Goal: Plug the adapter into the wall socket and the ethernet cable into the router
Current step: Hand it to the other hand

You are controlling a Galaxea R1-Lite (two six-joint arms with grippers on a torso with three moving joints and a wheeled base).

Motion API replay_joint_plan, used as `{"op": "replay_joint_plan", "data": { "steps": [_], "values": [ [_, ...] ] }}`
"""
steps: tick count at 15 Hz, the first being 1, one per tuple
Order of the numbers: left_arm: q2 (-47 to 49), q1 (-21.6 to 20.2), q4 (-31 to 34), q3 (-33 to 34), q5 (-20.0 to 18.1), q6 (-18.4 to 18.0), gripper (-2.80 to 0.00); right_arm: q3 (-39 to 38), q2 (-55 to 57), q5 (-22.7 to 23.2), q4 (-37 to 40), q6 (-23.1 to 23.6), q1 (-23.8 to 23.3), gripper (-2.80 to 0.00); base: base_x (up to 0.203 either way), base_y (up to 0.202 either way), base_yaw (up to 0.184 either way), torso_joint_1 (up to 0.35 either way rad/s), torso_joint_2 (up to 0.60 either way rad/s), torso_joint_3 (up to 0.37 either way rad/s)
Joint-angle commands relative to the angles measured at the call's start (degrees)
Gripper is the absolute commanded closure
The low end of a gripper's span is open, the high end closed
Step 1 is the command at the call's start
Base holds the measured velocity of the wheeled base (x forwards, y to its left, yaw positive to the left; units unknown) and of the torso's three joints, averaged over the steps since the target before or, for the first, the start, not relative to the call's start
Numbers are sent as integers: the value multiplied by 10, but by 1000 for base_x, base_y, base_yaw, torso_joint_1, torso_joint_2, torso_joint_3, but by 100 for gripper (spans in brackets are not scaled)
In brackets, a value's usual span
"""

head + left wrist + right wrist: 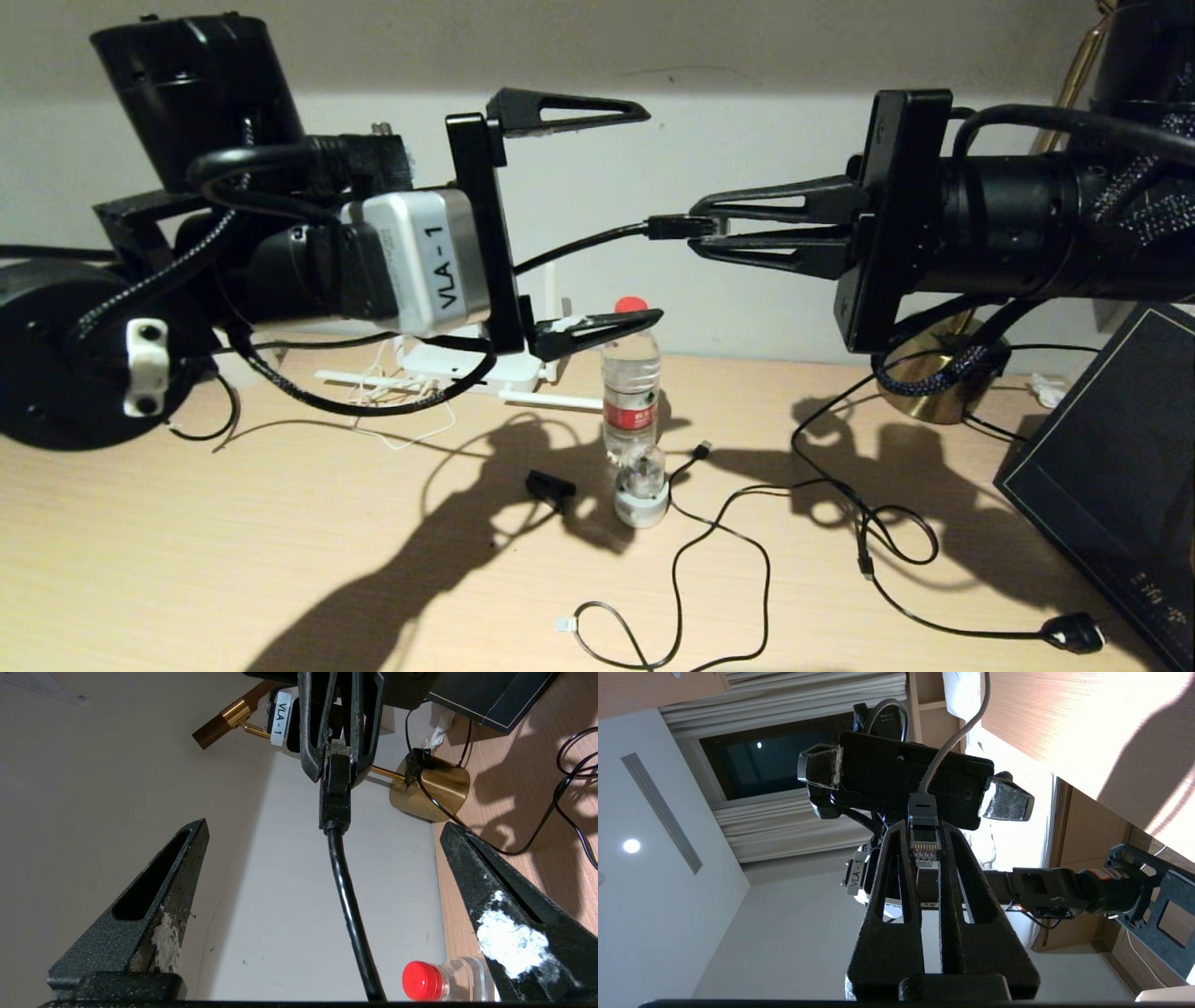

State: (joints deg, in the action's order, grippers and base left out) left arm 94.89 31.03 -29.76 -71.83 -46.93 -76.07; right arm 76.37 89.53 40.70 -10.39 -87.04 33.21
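Note:
My right gripper [698, 227] is held high above the desk, shut on the clear-tipped plug of the black ethernet cable [579, 245]. In the right wrist view the plug [924, 835] sits pinched at the fingertips, its gold contacts facing the camera. My left gripper [649, 215] faces it, wide open, and the cable [348, 905] passes between its fingers without touching them. The white router [425, 359] lies on the desk behind the left wrist, partly hidden, with one antenna [551, 399] lying flat. A thin white cord [411, 434] loops beside it. The adapter and the wall socket are out of view.
A water bottle [630, 392] with a red cap stands mid-desk behind a small clear object with a white base [641, 504]. A small black object [549, 485] lies beside it. Thin black cables [719, 523] sprawl across the front, ending in a white tip [563, 623] and a chunky plug [1074, 633]. At right are a brass lamp base [938, 373] and a black box [1111, 476].

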Motion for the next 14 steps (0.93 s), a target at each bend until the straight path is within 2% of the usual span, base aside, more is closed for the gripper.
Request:
{"op": "replay_joint_plan", "data": {
  "steps": [1, 14],
  "values": [
    [1, 1, -2, -1, -3, -4, -280, 0, -1, 2, -1, -5, 0, 0, 0, 0, 0, 0, 0, 0],
    [1, 11, -7, 3, -3, 7, -280, 0, 14, 1, -1, -6, 0, 0, 0, 0, 0, 0, 0, 0]
  ]
}}
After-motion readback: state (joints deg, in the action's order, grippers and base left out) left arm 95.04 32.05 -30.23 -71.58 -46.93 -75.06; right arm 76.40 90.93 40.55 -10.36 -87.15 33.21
